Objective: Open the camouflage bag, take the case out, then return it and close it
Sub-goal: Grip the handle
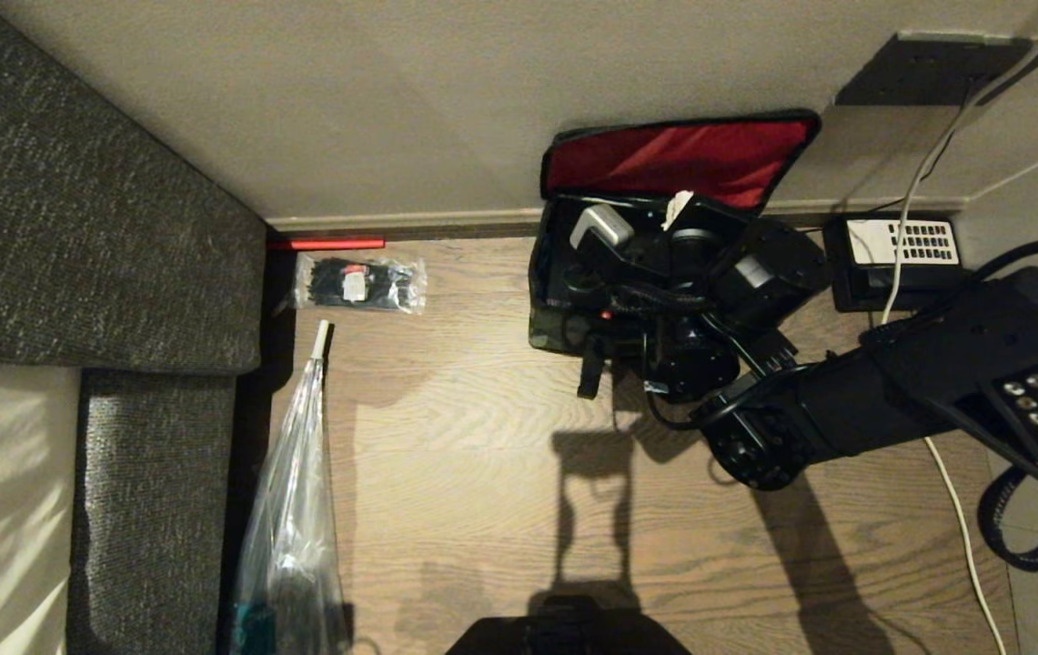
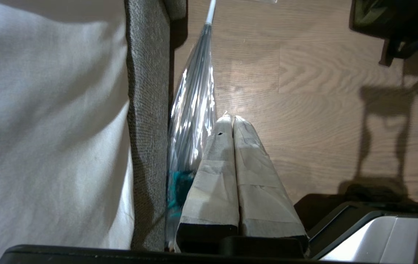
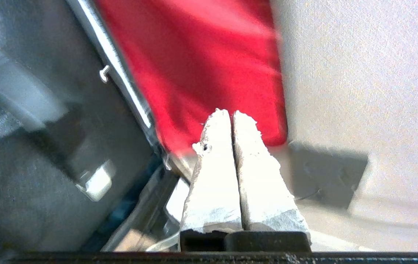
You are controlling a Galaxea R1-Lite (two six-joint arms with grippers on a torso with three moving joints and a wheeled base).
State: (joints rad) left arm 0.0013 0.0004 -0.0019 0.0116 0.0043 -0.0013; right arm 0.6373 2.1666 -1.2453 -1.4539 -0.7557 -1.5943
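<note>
Closest to the head camera, a dark piece of the robot's own base (image 1: 569, 628) juts over the brown wood-grain floor (image 1: 473, 455), which lies open across the middle. That open floor is hemmed on the left by a grey woven sofa (image 1: 73, 227) and at the far side by a pale wall with a skirting board (image 1: 391, 221). One clear folded plastic umbrella (image 1: 291, 509) lies along the sofa's edge, one small clear packet of black items (image 1: 359, 284) sits near the skirting, and one black telephone with a white keypad panel (image 1: 896, 259) stands to the right of the bag. One boxy green-and-dark camouflage fabric bag (image 1: 548, 329) stands against the wall, its red-lined lid (image 1: 678, 156) flung back and leaning upright on the wall. Inside it the black hard case (image 1: 559, 291) shows its broad dark top. Over the bag's mouth the right gripper (image 3: 231, 114) has its white-taped fingers (image 3: 214, 176) pressed together, holding nothing, tips before the red lining. Beside the umbrella, the left gripper (image 2: 230, 119) hangs parked over the floor, fingers (image 2: 212, 176) likewise closed and empty.
</note>
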